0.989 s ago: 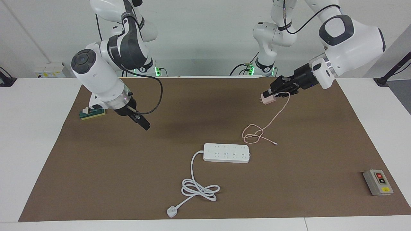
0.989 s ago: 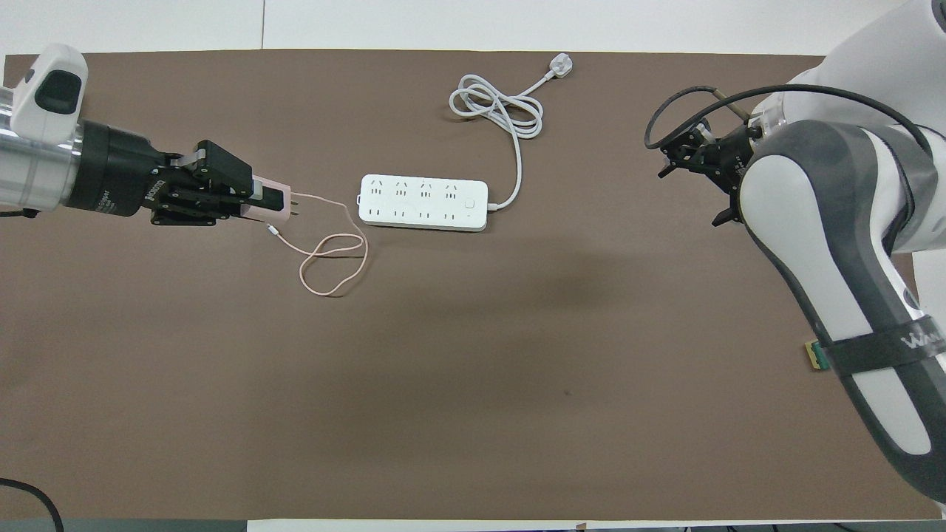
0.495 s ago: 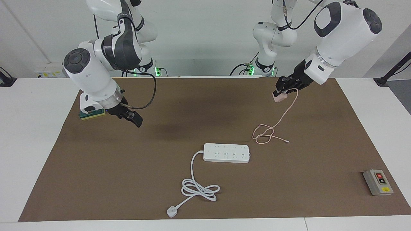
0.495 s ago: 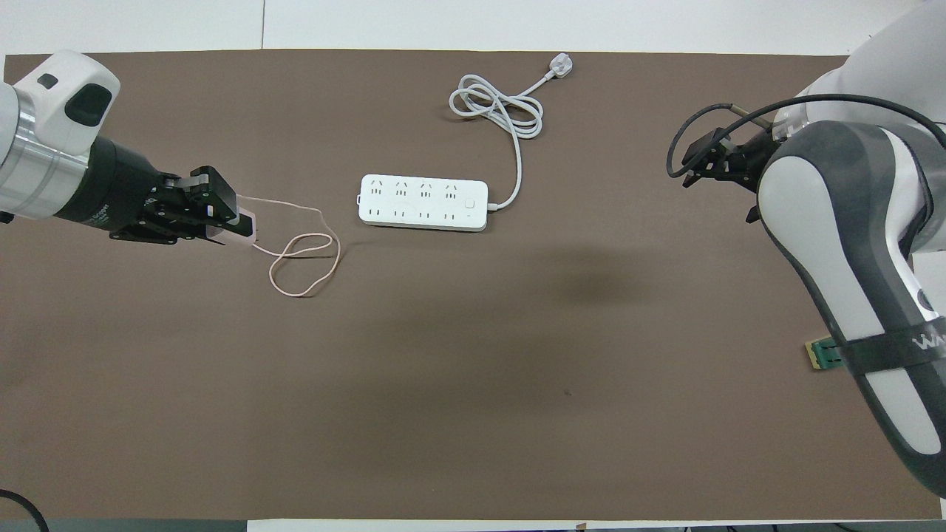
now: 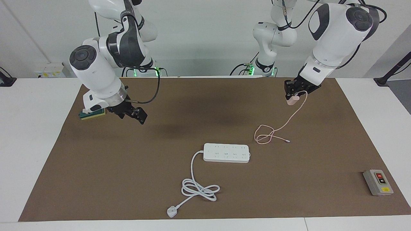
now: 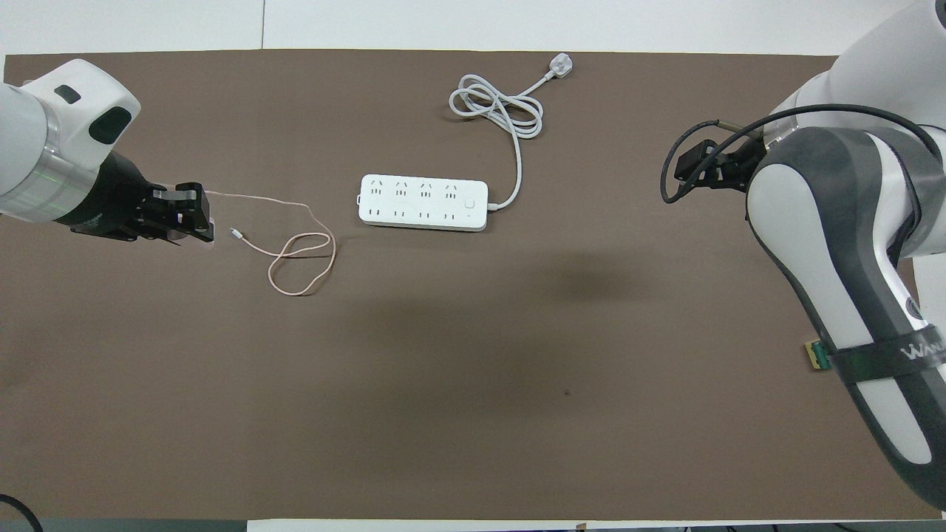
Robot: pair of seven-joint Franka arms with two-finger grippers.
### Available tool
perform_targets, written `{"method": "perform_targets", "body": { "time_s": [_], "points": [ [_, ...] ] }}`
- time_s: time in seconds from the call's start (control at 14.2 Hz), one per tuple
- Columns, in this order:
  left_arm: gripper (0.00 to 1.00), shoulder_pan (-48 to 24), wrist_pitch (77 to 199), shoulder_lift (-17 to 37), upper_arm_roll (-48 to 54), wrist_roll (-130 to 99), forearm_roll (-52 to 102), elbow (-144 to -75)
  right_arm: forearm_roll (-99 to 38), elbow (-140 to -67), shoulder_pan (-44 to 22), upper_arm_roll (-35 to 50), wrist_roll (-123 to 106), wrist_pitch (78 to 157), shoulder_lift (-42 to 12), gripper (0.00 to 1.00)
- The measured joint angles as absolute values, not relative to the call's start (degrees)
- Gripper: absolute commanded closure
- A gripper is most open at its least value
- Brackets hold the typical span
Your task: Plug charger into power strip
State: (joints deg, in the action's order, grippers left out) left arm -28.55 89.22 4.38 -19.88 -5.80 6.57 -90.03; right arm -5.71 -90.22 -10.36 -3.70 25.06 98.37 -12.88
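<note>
Left gripper point(image 5: 291, 96) pinches the charger point(image 5: 292, 100) in the air; power strip point(image 5: 226, 153) lies toward table centre, long axis crosswise; right gripper point(image 5: 136, 115): empty, can't tell whether open or closed.

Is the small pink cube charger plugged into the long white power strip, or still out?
Out. The left hand holds the charger in the air, apart from the power strip.

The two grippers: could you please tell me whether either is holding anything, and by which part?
The left gripper holds the small pale pink cube-shaped charger by its body, its thin pink cable trailing to the mat. The right gripper holds nothing.
</note>
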Motion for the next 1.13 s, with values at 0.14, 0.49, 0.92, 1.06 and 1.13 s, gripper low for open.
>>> {"method": "perform_targets", "body": {
  "time_s": [0.14, 0.49, 0.92, 1.06, 1.13],
  "points": [
    [1.0, -27.9, 89.2, 4.5, -19.9, -5.1, 6.6, -90.0, -5.6, -90.2, -10.3, -3.7, 25.1, 98.5, -12.3, 0.0],
    [1.0, -27.2, 89.2, 4.5, -20.0, -1.5, 6.6, -90.0, -5.4, -90.1, -9.3, -4.2, 18.1, 97.7, -10.4, 0.0],
    [1.0, -26.7, 89.1, 4.6, -20.0, 1.8, 6.2, -87.8, -5.3, -90.5, -7.6, -4.5, 8.1, 92.4, -5.2, 0.0],
    [1.0, -26.7, 89.1, 4.8, -20.0, 1.9, 5.2, -87.2, -5.2, -92.0, -7.1, -4.5, 5.9, 91.7, -2.6, 0.0],
    [1.0, -26.7, 89.1, 4.9, -20.0, 1.9, 5.2, -87.2, -5.0, -92.6, -6.8, -4.5, 4.8, 91.7, -1.7, 0.0]
  ]
}}
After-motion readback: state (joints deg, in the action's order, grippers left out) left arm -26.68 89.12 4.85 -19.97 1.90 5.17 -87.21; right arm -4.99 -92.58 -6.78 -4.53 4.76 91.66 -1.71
